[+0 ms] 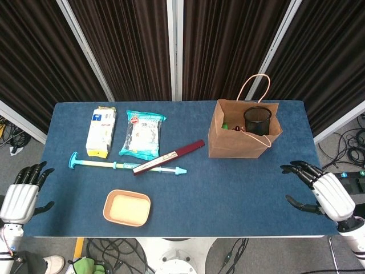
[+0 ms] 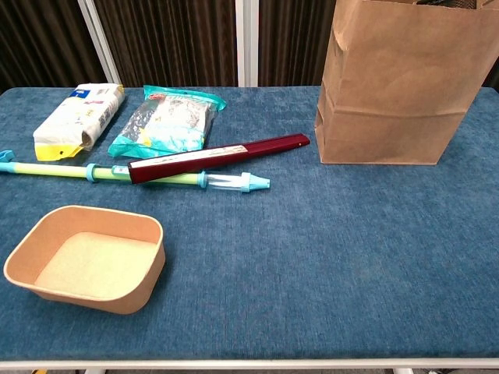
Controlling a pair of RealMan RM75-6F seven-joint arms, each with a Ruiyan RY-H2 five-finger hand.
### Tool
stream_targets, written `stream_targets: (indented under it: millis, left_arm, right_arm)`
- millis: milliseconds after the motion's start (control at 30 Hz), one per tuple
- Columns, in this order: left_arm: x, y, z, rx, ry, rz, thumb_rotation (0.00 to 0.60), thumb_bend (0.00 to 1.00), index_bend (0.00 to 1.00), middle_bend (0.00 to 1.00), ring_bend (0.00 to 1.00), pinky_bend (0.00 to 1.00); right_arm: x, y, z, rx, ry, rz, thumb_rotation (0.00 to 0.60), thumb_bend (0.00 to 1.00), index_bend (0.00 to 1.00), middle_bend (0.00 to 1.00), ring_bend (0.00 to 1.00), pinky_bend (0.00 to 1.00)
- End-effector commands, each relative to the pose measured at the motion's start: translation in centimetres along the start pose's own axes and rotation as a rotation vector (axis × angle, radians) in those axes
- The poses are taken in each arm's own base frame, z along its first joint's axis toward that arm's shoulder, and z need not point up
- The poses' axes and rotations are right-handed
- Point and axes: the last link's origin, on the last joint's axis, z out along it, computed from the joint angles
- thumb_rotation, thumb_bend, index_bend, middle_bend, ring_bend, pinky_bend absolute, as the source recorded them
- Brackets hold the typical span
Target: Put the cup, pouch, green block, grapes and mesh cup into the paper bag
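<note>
The brown paper bag (image 1: 236,140) (image 2: 401,101) stands upright at the back right of the blue table. Inside it the black mesh cup (image 1: 257,120) stands upright, with a bit of the green block (image 1: 226,127) showing beside it. The rest of the bag's contents are hidden. My right hand (image 1: 326,193) hovers at the table's front right corner, fingers spread, holding nothing. My left hand (image 1: 21,195) hangs beyond the front left corner, fingers apart and empty. Neither hand shows in the chest view.
A white packet (image 1: 101,131), a teal snack pouch (image 1: 142,133), a dark red stick (image 1: 169,156) lying over a green-blue syringe-like tool (image 1: 125,165), and a tan shallow tray (image 1: 126,208) lie on the left half of the table (image 1: 228,194).
</note>
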Motion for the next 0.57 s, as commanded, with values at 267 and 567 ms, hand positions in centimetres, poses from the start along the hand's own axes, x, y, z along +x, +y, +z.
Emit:
stream_targets:
  millis: [267,567]
  left_arm:
    - [-0.4,0.0,-0.4,0.024,0.029,0.028,0.6,0.0,0.24,0.2,0.14,0.15]
    - [-1.1,0.0,-0.7,0.043,0.029,0.036,0.6,0.0,0.24,0.2,0.14,0.15]
  right_arm:
    - [-4.4,3.1,-3.7,-0.284,-0.113,-0.182,0.6,0.19,0.0,0.0,0.0,0.0]
    - [-5.4,3.4,-4.5,-0.335,-0.025,-0.186,0.6,0.18,0.0,0.0,0.0,0.0]
